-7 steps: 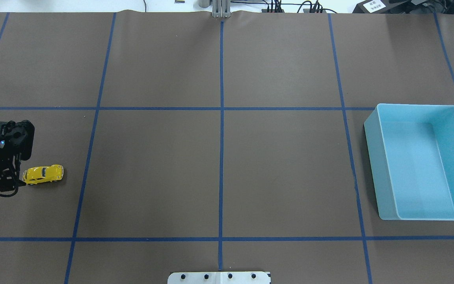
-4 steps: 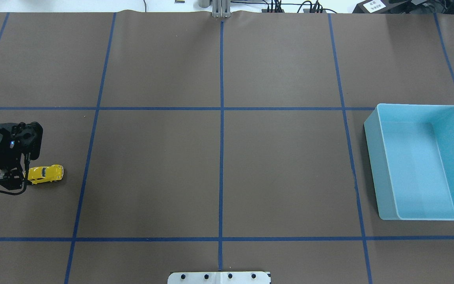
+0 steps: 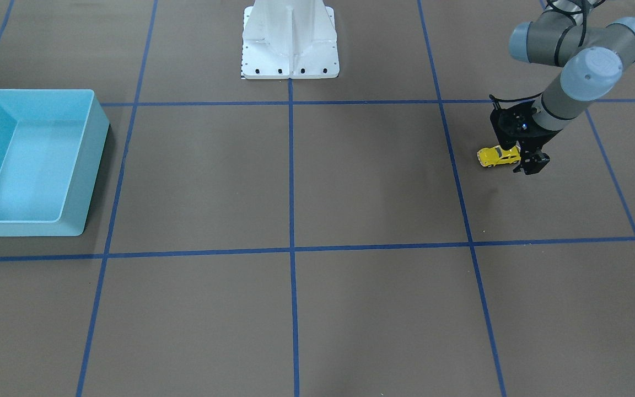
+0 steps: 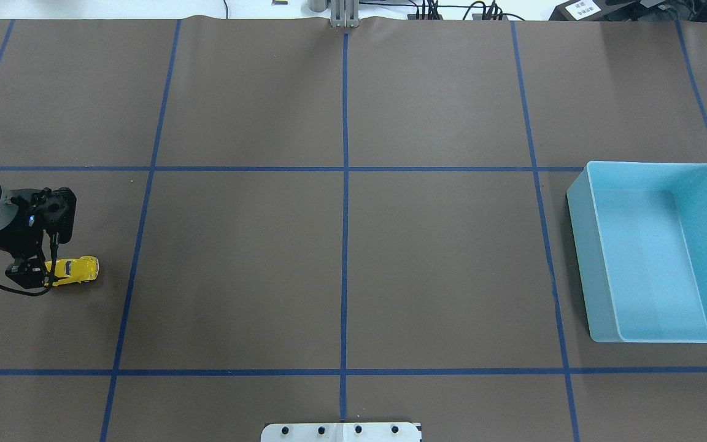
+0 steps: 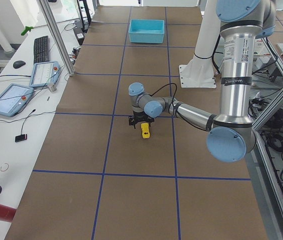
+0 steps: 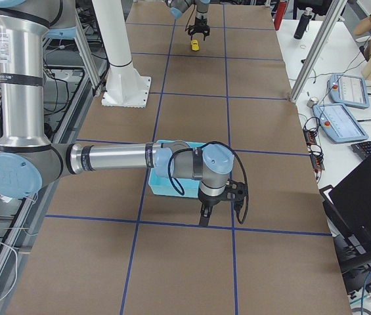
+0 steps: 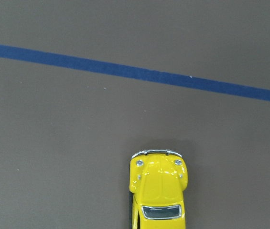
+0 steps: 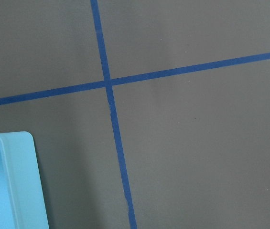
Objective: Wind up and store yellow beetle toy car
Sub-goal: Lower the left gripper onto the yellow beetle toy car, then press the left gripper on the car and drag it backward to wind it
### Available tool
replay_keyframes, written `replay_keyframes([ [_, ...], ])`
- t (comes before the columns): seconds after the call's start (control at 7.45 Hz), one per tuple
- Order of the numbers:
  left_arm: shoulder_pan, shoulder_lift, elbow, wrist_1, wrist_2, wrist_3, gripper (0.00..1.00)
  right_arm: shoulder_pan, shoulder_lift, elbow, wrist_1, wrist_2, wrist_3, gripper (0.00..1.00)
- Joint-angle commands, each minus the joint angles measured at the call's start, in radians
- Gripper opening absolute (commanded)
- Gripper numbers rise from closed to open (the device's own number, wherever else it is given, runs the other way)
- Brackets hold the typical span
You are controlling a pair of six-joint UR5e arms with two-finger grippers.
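The yellow beetle toy car (image 4: 78,269) stands on its wheels on the brown table at the far left, also seen in the front view (image 3: 495,156) and from the left wrist camera (image 7: 158,191). My left gripper (image 4: 37,274) points down at the car's near end, open, its fingers either side of that end (image 3: 522,160). The light blue bin (image 4: 577,205) sits far off at the right edge. My right gripper (image 6: 203,216) hangs low beside the bin and shows only in the right side view, so I cannot tell its state.
Blue tape lines divide the brown table (image 4: 341,258) into squares. The white robot base plate (image 4: 341,432) is at the near edge. The right wrist view shows the bin's corner (image 8: 25,181) and a tape crossing. Tablets and a keyboard lie past the table's side (image 5: 31,75).
My left gripper has slid right, from beside the car to over its near end. The car has stayed in place.
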Motion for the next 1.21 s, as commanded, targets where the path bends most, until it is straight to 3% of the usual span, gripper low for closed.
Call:
replay_keyframes([
  [0.0, 0.0, -0.003, 0.002, -0.016, 0.002, -0.006, 1.0, 0.0, -0.008, 0.005, -0.001, 0.001, 0.0, 1.0],
  [1.07, 0.072, -0.027, 0.025, -0.017, 0.002, -0.01, 1.0, 0.0, -0.026, 0.023, 0.001, 0.008, 0.0, 1.0],
])
